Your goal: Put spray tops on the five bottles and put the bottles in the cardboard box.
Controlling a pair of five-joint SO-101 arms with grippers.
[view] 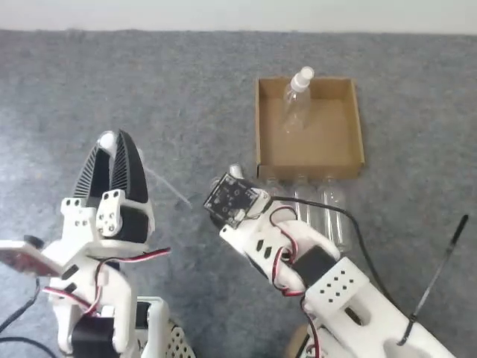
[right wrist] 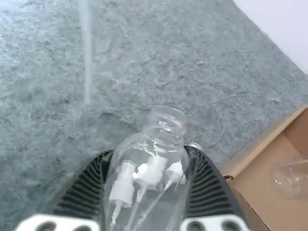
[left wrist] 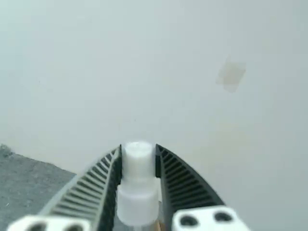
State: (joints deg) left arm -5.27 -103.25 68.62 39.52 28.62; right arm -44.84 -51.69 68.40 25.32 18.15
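- left gripper clamped on white spray top
- right gripper clamped on clear uncapped bottle
- capped bottle in cardboard box, upper right, high view

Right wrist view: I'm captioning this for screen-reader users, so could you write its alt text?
The right gripper clamps an uncapped clear bottle, its open neck pointing away over grey carpet. White spray tops show through the bottle's wall, and a corner of the cardboard box lies nearby with another bottle inside.
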